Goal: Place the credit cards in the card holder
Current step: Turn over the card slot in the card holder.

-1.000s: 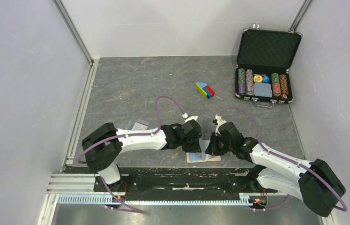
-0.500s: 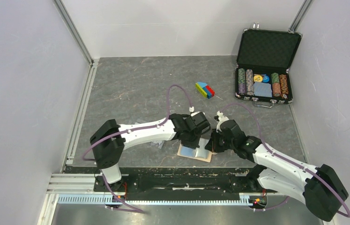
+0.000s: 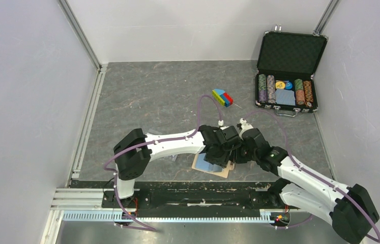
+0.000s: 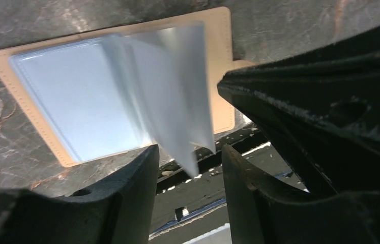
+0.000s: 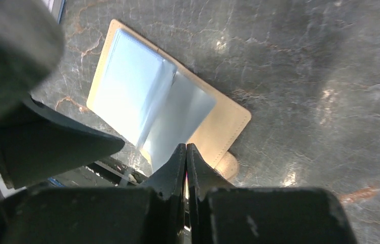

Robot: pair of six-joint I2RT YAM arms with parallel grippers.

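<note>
Holder (image 3: 211, 167) liable to skid or flip shut: loose on bench (image 3: 147, 96), tan cover unpinned, so any tug on the raised clear leaf (image 4: 175, 96) could drag the whole thing toward the near edge, just beside it. Also risk of that leaf dropping back and closing the pocket mouth, with left tool (image 4: 190, 155) open, fingers apart either side of the leaf's lower corner, not clamping. Possible knock between the two tools too, both crowded over one spot. Right tool (image 5: 185, 148) closed, tips meeting at the edge of the right-hand leaf; nipping it or only touching, cannot tell. Cards not made out for sure: no chip mark visible, so cannot tell if one sits in a pocket. Holder opened flat, blue-white panels up, snap tab (image 5: 227, 165) just beside right tool's tips, directly under both tools, front middle of bench.
</note>
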